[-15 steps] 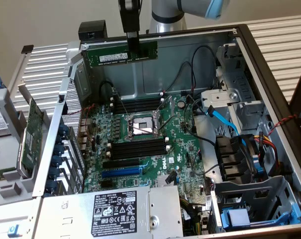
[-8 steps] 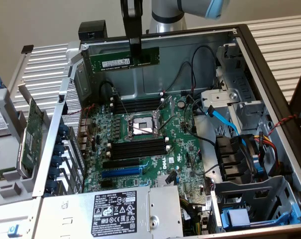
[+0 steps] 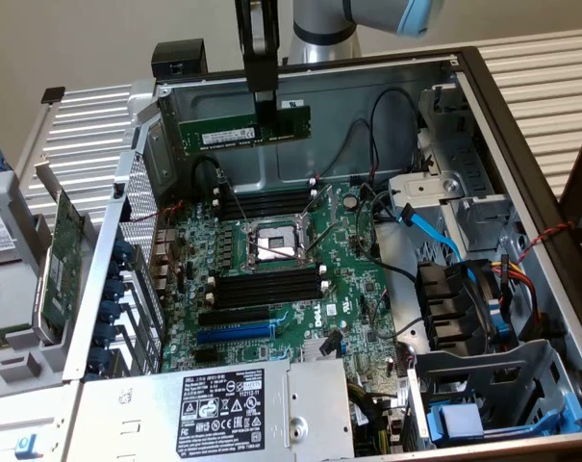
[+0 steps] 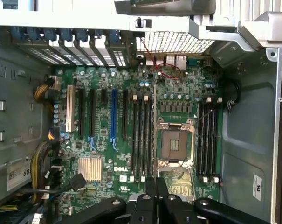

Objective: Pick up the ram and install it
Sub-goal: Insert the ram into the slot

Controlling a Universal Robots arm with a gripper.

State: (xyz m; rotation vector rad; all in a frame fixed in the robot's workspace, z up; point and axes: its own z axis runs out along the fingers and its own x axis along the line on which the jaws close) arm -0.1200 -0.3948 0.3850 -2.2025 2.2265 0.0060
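The ram (image 3: 235,130) is a long, thin green stick with a white barcode label. It hangs level and on edge in the air over the back of the open computer case (image 3: 521,183). My gripper (image 3: 265,114) comes straight down from above and is shut on the stick's upper edge, right of its middle. Below it lie the green motherboard (image 3: 353,289) and two banks of black memory slots (image 3: 266,204) (image 3: 268,286), either side of the CPU socket (image 3: 271,243). In the wrist view my black fingers (image 4: 150,186) are pressed together over the board beside the socket (image 4: 174,142).
A wider green expansion card (image 3: 60,260) stands in a grey holder outside the case on the exterior view's left. The power supply (image 3: 228,399) covers the front of the case. Cables (image 3: 435,231) and drive cages (image 3: 483,318) crowd the exterior view's right.
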